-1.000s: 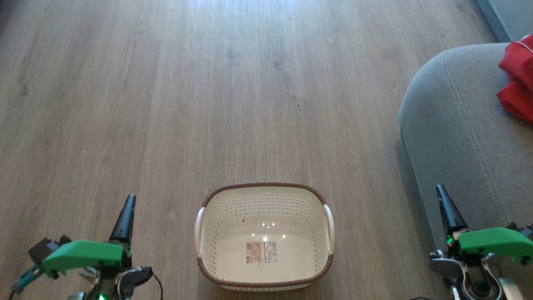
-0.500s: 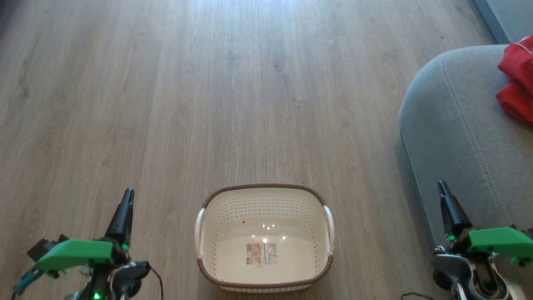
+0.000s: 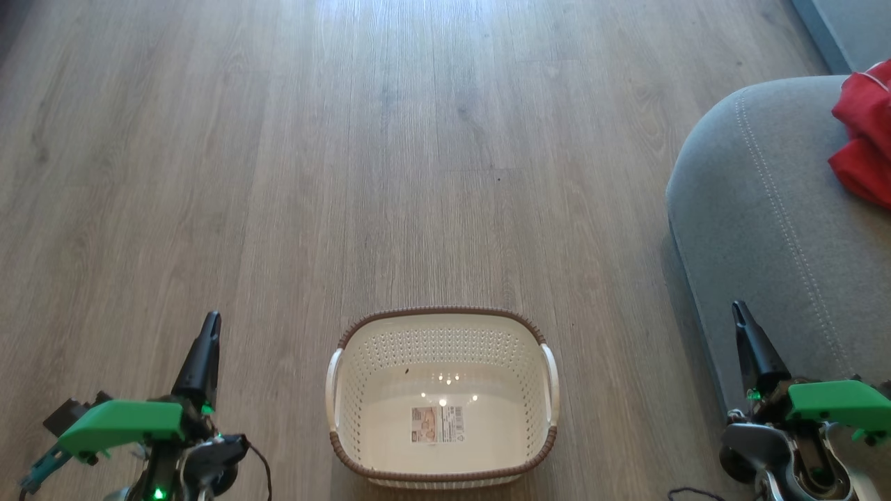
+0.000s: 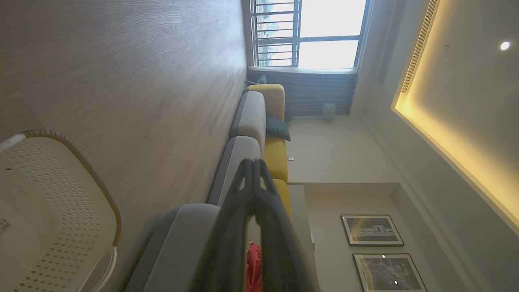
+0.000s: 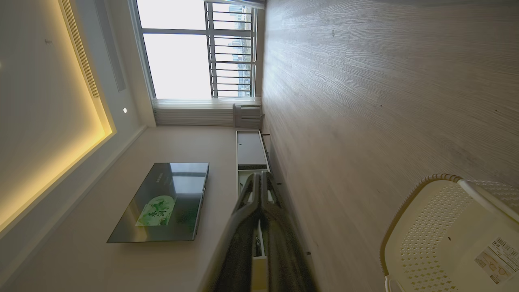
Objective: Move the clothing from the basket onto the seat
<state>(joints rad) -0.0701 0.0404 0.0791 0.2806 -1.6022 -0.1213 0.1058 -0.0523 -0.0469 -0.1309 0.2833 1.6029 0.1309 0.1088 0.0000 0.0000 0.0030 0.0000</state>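
Note:
The cream-white basket [image 3: 390, 362] with a brown rim stands on the wood floor at the bottom centre, holding nothing but a paper label [image 3: 436, 424] on its floor. Red clothing [image 3: 863, 139] lies on the grey seat [image 3: 766, 209] at the right edge. My left gripper [image 3: 209, 321] hangs left of the basket, fingers shut together with nothing in them. My right gripper [image 3: 738, 309] is shut and empty over the seat's front edge, right of the basket. The basket [image 4: 48, 211] and a bit of red clothing [image 4: 253, 263] show in the left wrist view; the basket [image 5: 446, 227] appears in the right wrist view too.
Wood floor [image 3: 418, 139] stretches ahead of the basket. The sofa run [image 4: 247, 121] with yellow cushions [image 4: 275, 158] continues toward a window [image 4: 316, 32]. A television [image 5: 162, 202] and a low cabinet [image 5: 249, 150] line the opposite wall.
Both arms have hardly moved, fingers still shut. The basket and the clothing have not moved.

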